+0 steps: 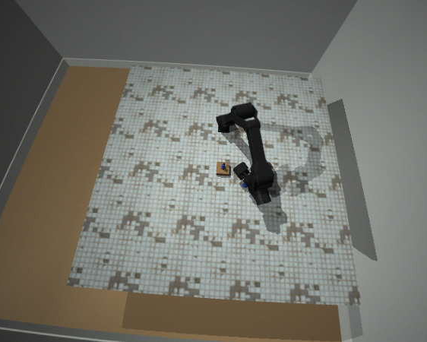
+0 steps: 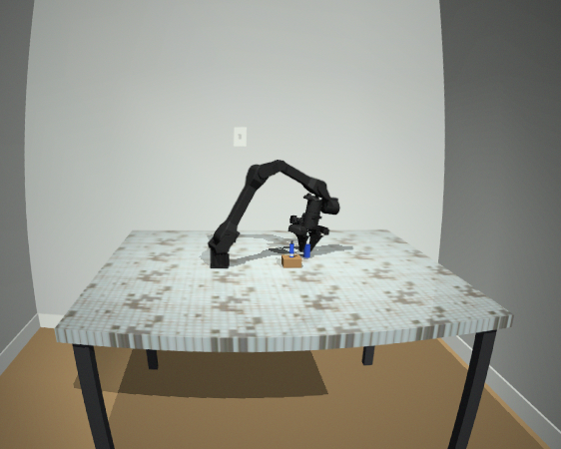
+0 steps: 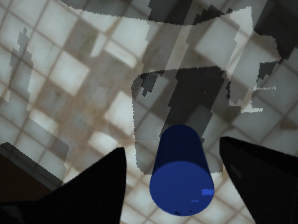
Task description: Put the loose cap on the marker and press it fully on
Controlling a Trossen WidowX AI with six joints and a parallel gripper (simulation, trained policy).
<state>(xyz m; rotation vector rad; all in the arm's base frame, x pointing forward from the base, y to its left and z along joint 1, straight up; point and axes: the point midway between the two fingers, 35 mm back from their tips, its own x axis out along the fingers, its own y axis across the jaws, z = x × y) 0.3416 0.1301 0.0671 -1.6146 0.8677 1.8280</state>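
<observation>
so the gripper (image 2: 307, 249) (image 3: 172, 150) is about half open with nothing in it, lined up around the blue cap (image 1: 245, 185) (image 2: 307, 250) (image 3: 181, 187) standing right of the holder block (image 1: 219, 174) (image 2: 291, 261), looks like the grasp step, so next it probably settles lower and squeezes evenly before heading for the upright marker (image 1: 223, 166) (image 2: 291, 248)

- I see the cap (image 1: 245, 185) (image 2: 307, 250) (image 3: 181, 187) between my gripper's (image 1: 246, 182) (image 2: 307, 248) (image 3: 172, 143) fingers as smooth blue plastic, its top evenly coloured.
- The gripper itself looks matt black, like plastic or coated metal.
- Beside the tool, the holder block (image 1: 219, 172) (image 2: 291, 262) (image 3: 17, 182) reads as plain brown wood, flat-faced and dull.
- The marker (image 1: 223, 166) (image 2: 291, 249) in it looks like blue plastic.
- Under the tool, the tabletop (image 1: 156, 235) (image 2: 280, 299) (image 3: 65, 70) resembles pale mosaic tile with brownish patches; I can't judge its roughness.
</observation>
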